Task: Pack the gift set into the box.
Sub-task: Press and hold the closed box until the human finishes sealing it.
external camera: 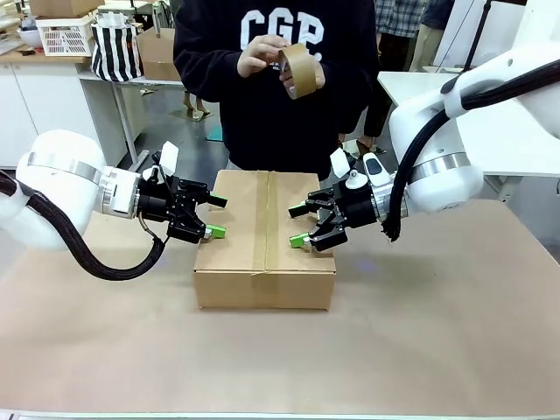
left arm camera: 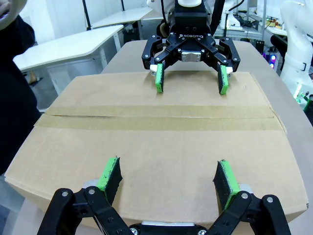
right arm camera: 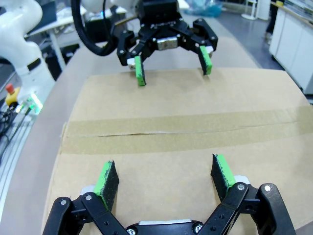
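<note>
Flanking box (external camera: 262, 278): left gripper (external camera: 216, 217), right gripper (external camera: 297, 226)

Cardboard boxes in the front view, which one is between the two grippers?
The large low carton on the table: it sits between the left gripper and right gripper, seam taped. The smaller box stands far back beside a striped bag.

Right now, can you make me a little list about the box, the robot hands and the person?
box: brown, flaps shut
tape strip: runs along the top seam
left gripper: open, fingers over the box's left edge
right gripper: open, fingers over the box's right edge
person: stands at the far side
tape roll: brown, held in both of the person's hands
table: covered in brown paper
</note>
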